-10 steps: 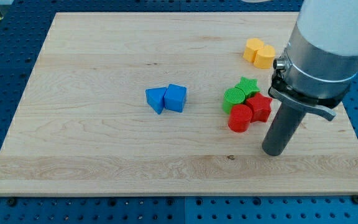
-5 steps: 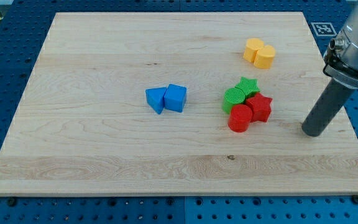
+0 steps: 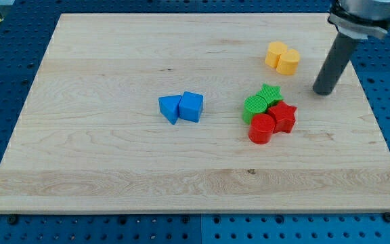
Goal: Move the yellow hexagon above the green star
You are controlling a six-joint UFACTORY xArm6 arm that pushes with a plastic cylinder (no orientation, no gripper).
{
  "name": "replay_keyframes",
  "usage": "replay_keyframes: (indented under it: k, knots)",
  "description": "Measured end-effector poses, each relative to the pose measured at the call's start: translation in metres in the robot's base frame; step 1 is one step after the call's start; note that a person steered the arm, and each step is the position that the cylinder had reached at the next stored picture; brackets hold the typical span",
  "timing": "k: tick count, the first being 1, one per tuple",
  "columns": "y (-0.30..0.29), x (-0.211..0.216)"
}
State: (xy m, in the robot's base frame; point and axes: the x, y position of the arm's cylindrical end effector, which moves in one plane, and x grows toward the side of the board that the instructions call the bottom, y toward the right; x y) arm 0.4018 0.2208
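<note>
My tip (image 3: 323,91) has no gripper and stands near the desk's right edge, touching nothing. The yellow hexagon (image 3: 274,53) lies toward the top-right corner, above the green star (image 3: 270,93).

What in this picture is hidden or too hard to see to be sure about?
- The arm above the rod: cut off by the view's top edge.
- Which yellow block is the hexagon: the two touch, and their outlines are too small to tell.
- The green star: its lower part is hidden by the red star and the round green block.
- The two blue blocks: pressed together, exact shapes unclear.
- My tip shows, right of the green star.
</note>
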Motion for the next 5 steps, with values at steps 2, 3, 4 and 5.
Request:
replay_keyframes:
  k: [2,3,4,5]
  knots:
    - [0.000,-0.060]
    - [0.000,-0.075]
    - [-0.006,-0.093]
    - [-0.024,-0.116]
